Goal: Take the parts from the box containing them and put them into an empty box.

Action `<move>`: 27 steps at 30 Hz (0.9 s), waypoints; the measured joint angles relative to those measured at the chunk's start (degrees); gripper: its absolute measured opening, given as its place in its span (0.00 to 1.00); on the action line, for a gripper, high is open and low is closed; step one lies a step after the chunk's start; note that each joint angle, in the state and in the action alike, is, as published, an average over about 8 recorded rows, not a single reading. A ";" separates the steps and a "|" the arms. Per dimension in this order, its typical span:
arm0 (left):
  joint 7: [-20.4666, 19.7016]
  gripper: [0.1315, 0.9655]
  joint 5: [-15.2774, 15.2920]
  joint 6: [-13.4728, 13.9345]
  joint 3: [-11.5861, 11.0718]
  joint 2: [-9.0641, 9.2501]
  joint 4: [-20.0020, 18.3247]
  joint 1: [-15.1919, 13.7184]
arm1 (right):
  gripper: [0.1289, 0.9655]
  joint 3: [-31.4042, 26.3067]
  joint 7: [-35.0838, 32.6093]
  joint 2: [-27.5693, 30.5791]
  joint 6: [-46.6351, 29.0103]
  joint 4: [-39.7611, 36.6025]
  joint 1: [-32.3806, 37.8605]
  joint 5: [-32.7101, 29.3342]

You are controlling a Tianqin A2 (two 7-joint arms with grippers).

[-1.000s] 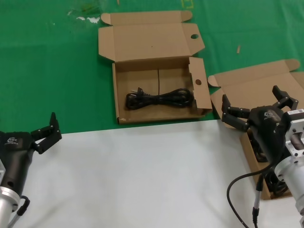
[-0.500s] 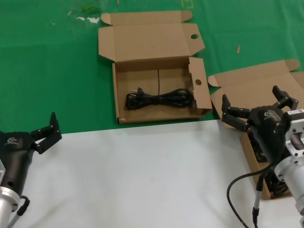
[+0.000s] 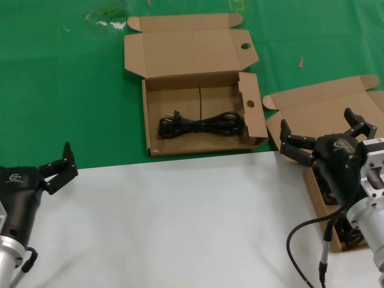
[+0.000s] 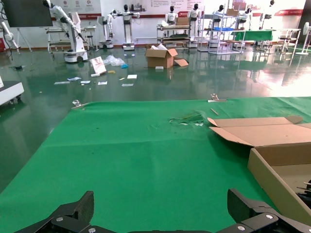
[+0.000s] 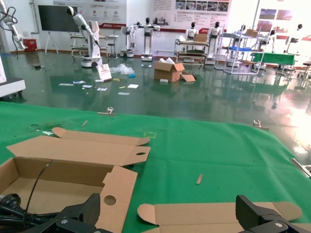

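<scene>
Head view gives us our left end effector [image 3: 60,165] spread at the table's [image 3: 180,228] left edge. Farther right, the box with round holes [image 3: 204,129] holds one coiled cord [image 3: 201,125]. Rightmost, our right end effector [image 3: 324,135] hangs spread above the plain-lidded box [image 3: 318,105], whose contents our arm mostly hides there. Only our wrist views show the hall floor [image 5: 160,97] beyond.

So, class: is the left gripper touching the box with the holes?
Apart. The head view shows the left gripper well clear of the holed box, with green cloth between them.
</scene>
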 joint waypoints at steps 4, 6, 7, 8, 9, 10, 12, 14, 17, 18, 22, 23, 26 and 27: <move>0.00 1.00 0.00 0.00 0.00 0.00 0.00 0.00 | 1.00 0.00 0.00 0.00 0.00 0.00 0.00 0.00; 0.00 1.00 0.00 0.00 0.00 0.00 0.00 0.00 | 1.00 0.00 0.00 0.00 0.00 0.00 0.00 0.00; 0.00 1.00 0.00 0.00 0.00 0.00 0.00 0.00 | 1.00 0.00 0.00 0.00 0.00 0.00 0.00 0.00; 0.00 1.00 0.00 0.00 0.00 0.00 0.00 0.00 | 1.00 0.00 0.00 0.00 0.00 0.00 0.00 0.00; 0.00 1.00 0.00 0.00 0.00 0.00 0.00 0.00 | 1.00 0.00 0.00 0.00 0.00 0.00 0.00 0.00; 0.00 1.00 0.00 0.00 0.00 0.00 0.00 0.00 | 1.00 0.00 0.00 0.00 0.00 0.00 0.00 0.00; 0.00 1.00 0.00 0.00 0.00 0.00 0.00 0.00 | 1.00 0.00 0.00 0.00 0.00 0.00 0.00 0.00; 0.00 1.00 0.00 0.00 0.00 0.00 0.00 0.00 | 1.00 0.00 0.00 0.00 0.00 0.00 0.00 0.00; 0.00 1.00 0.00 0.00 0.00 0.00 0.00 0.00 | 1.00 0.00 0.00 0.00 0.00 0.00 0.00 0.00; 0.00 1.00 0.00 0.00 0.00 0.00 0.00 0.00 | 1.00 0.00 0.00 0.00 0.00 0.00 0.00 0.00; 0.00 1.00 0.00 0.00 0.00 0.00 0.00 0.00 | 1.00 0.00 0.00 0.00 0.00 0.00 0.00 0.00; 0.00 1.00 0.00 0.00 0.00 0.00 0.00 0.00 | 1.00 0.00 0.00 0.00 0.00 0.00 0.00 0.00; 0.00 1.00 0.00 0.00 0.00 0.00 0.00 0.00 | 1.00 0.00 0.00 0.00 0.00 0.00 0.00 0.00; 0.00 1.00 0.00 0.00 0.00 0.00 0.00 0.00 | 1.00 0.00 0.00 0.00 0.00 0.00 0.00 0.00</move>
